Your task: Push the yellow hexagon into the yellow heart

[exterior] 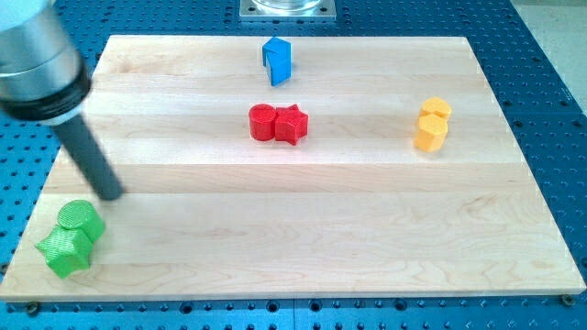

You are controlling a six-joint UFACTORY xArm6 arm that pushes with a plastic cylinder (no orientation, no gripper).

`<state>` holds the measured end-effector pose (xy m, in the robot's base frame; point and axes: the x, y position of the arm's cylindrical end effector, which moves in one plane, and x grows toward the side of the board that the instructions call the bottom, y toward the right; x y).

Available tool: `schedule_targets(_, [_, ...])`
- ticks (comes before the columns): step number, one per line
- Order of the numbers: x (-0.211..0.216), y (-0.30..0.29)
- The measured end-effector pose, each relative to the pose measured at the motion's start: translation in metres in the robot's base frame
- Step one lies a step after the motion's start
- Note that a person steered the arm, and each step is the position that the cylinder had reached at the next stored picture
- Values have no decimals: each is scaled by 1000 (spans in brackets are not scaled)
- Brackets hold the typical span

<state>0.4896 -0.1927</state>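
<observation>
Two yellow blocks stand touching at the view's right: the upper one [437,109] and the lower one [429,134]. I cannot tell for sure which is the hexagon and which is the heart; the lower looks six-sided. My tip [111,195] is at the view's left, far from both, just beside the green blocks. The dark rod rises from it to the upper left corner.
A green round block [79,218] and a green star [64,252] touch at the lower left. A red round block [263,122] and a red star [292,125] touch at centre. A blue block [277,60] stands at the top. The wooden board [303,238] lies on a blue perforated table.
</observation>
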Motion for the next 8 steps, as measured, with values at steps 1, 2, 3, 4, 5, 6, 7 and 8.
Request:
schedule_targets(1, [10, 72])
schedule_targets(2, [14, 132])
schedule_targets(3, [13, 190])
schedule_targets(4, [12, 207])
schedule_targets(5, [12, 207])
schedule_targets(6, [-1, 207])
schedule_targets(7, [-7, 207])
schedule_targets(8, [-11, 211])
